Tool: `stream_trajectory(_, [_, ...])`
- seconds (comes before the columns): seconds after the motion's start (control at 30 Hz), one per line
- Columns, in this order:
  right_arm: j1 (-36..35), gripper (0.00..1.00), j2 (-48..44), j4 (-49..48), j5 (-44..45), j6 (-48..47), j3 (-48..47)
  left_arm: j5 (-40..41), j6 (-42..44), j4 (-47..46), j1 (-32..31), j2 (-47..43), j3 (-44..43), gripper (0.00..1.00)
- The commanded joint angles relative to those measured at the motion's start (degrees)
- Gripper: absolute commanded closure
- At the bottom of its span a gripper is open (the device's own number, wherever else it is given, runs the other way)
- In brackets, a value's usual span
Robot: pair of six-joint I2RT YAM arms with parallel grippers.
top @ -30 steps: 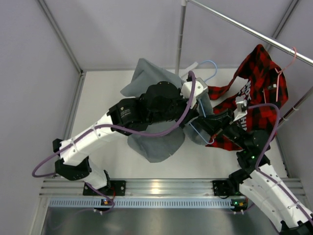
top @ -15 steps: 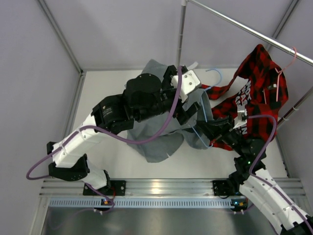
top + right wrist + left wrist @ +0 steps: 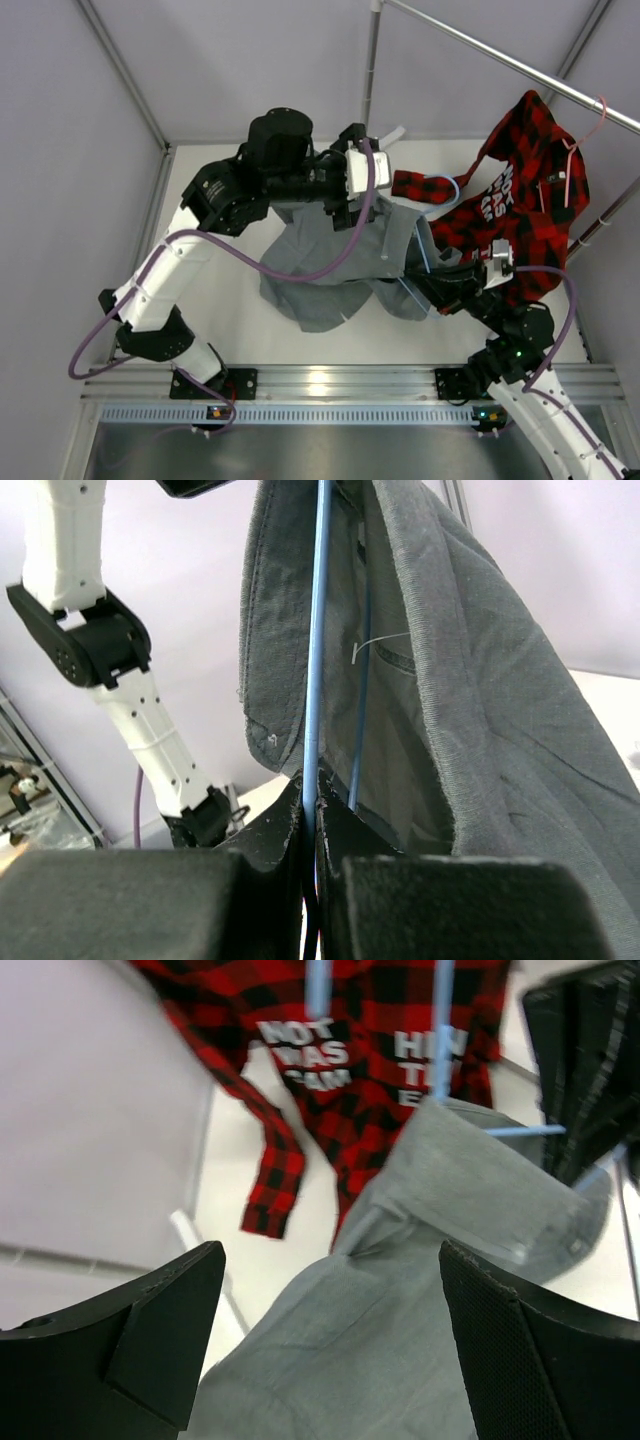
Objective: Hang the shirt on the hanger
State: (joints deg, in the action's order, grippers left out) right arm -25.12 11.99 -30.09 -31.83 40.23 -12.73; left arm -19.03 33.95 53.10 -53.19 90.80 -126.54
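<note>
The grey shirt (image 3: pixel 330 270) hangs draped over the light-blue hanger (image 3: pixel 421 252), whose hook (image 3: pixel 450 190) pokes out toward the plaid shirt. My right gripper (image 3: pixel 418 285) is shut on the hanger's wire (image 3: pixel 318 630), pinching it between the fingertips (image 3: pixel 312 800); grey shirt fabric (image 3: pixel 470 680) hangs beside the wire. My left gripper (image 3: pixel 362 178) hovers above the shirt's back edge, open. In the left wrist view its fingers (image 3: pixel 330 1340) stand wide apart over the grey cloth (image 3: pixel 430 1290), holding nothing.
A red-and-black plaid shirt (image 3: pixel 520 200) on a pink hanger (image 3: pixel 575 150) hangs from the metal rail (image 3: pixel 500 60) at right, close to the grey shirt. A vertical pole (image 3: pixel 371 70) stands at the back. Walls close in at left and rear.
My left gripper opened, let go of the grey shirt and pulled up and back to the left. The shirt dropped to hang on the hanger. The right gripper stayed shut on the wire.
</note>
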Motion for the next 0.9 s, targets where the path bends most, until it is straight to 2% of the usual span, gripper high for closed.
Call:
stream_trajectory(0.0, [-0.5, 1.0, -1.7, 3.6, -1.4, -4.4, -1.6, -13.1, 8.0, 8.9, 0.5, 1.7, -2.0, 0.09])
stream_trajectory(0.13, [-0.5, 1.0, -0.8, 4.4, -3.5, -5.9, -1.8, -21.2, 9.2, 12.7, 0.5, 1.5, -1.4, 0.09])
stream_trajectory(0.2, [-0.5, 1.0, -0.7, 3.5, -4.6, -5.9, -1.9, -22.2, 8.9, 12.7, 0.5, 1.4, -0.6, 0.09])
stream_trajectory(0.3, [-0.5, 1.0, -0.7, 2.8, -6.5, -6.2, -2.5, -21.1, 7.1, 12.8, 0.5, 2.6, -0.6, 0.16])
stream_trajectory(0.37, [-0.5, 1.0, -0.8, 2.7, -7.0, -6.6, -2.9, -20.4, 6.7, 12.8, 0.5, 2.8, 0.0, 0.28])
stream_trajectory(0.4, [-0.5, 1.0, -1.0, 2.4, -7.9, -7.0, -3.1, -20.2, 6.5, 12.8, 0.5, 2.8, 0.8, 0.44])
stream_trajectory(0.87, [-0.5, 1.0, 2.0, 0.3, -14.2, -9.5, -7.1, -24.5, 1.9, 12.8, 0.5, 3.8, 2.4, 0.53])
